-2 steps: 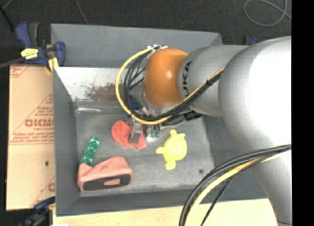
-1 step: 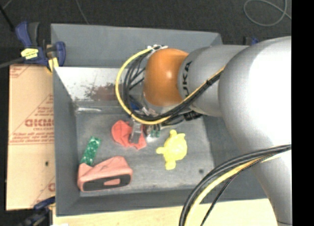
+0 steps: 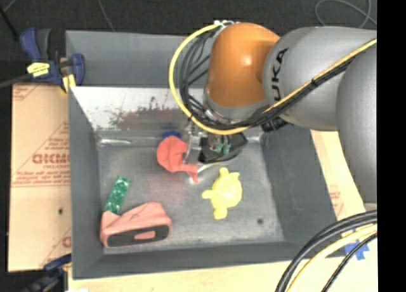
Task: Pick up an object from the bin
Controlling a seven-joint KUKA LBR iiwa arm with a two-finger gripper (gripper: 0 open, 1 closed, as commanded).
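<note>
We saw the hand [image 3: 202,150] low in the bin [image 3: 85,157], near its back wall and right against the right edge of a red rounded lump [image 3: 170,154]. We could not tell whether it was clenched or released. A yellow figure-shaped toy [image 3: 222,193] lay just in front of it, while a green crinkled packet [image 3: 117,195] and a pink slipper-like thing [image 3: 135,224] sat well apart at the front left.

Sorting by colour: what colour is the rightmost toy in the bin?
The toy is yellow, shown best in the camera view.
</note>
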